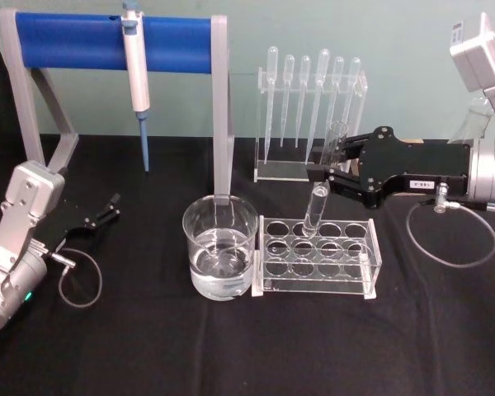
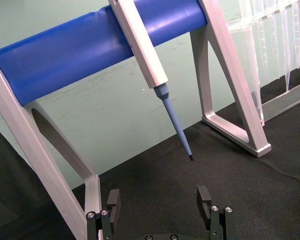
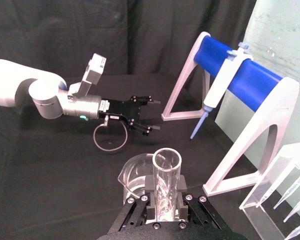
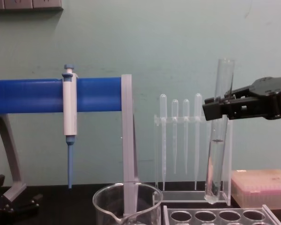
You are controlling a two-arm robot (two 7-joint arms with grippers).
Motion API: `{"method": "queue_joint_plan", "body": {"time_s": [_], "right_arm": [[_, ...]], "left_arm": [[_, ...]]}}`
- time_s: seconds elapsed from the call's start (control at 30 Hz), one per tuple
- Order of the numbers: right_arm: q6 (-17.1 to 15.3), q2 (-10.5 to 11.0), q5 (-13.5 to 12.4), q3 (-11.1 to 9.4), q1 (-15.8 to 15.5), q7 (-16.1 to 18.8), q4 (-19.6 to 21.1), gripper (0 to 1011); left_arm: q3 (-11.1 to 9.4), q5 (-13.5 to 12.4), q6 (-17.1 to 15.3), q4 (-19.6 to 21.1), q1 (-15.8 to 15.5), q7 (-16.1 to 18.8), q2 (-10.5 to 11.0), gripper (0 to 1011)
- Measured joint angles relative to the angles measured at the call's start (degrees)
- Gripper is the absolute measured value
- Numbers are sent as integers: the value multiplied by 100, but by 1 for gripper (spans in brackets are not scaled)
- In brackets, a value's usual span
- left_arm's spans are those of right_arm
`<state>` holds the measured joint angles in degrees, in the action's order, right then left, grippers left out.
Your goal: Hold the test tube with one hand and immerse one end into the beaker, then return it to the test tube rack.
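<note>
1. Nearest the front edge of the black bench (image 1: 148, 346) stands the beaker (image 1: 190, 239), upright and partly filled with clear water (image 1: 220, 262).
2. Just beside it, on the robot's right, sits the clear test tube rack (image 1: 317, 279), its round holes open to the top.
3. Over the rack's back row hangs the test tube (image 1: 318, 202), held near its upper part and leaning a little, its flared rim toward the robot's right.
4. From the chest view, the tube's rounded bottom is just above the rack top, apart from the beaker.
5. Reaching in from the right, the right claw (image 1: 323, 162) is clenched on the test tube; the right wrist view shows the glass pinched between both pads.
6. Low on the left of the bench, well apart from the glassware, the left claw (image 1: 111, 208) is released, its fingers (image 2: 112, 200) spread with nothing between them.
7. Behind the beaker, a white-and-blue pipettor (image 1: 136, 66) hangs from a blue stand (image 1: 66, 41).
8. Thin pipettes (image 1: 309, 99) stand in their own clear holder behind the rack.
9. Beyond the tube, the chest view shows a pink box (image 4: 262, 187).
</note>
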<state>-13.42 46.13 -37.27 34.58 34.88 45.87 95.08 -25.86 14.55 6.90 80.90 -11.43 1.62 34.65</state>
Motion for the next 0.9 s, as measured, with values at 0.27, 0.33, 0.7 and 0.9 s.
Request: {"method": "queue_joint_plan", "body": {"time_s": [0.27,0.33,0.7,0.9], "right_arm": [[24,-100,-115,9,99,-31,10,241],[10,-155,-141,34,169,-38,12,241],[-66,-619,-105,353,624,-67,-104,241],[-99,-931,-104,570,834,-56,-312,241]], "left_arm": [[0,0,0,0,0,0,0,1000],[0,0,0,0,0,0,0,1000],[0,0,0,0,0,0,0,1000],[0,0,0,0,0,0,0,1000]]}}
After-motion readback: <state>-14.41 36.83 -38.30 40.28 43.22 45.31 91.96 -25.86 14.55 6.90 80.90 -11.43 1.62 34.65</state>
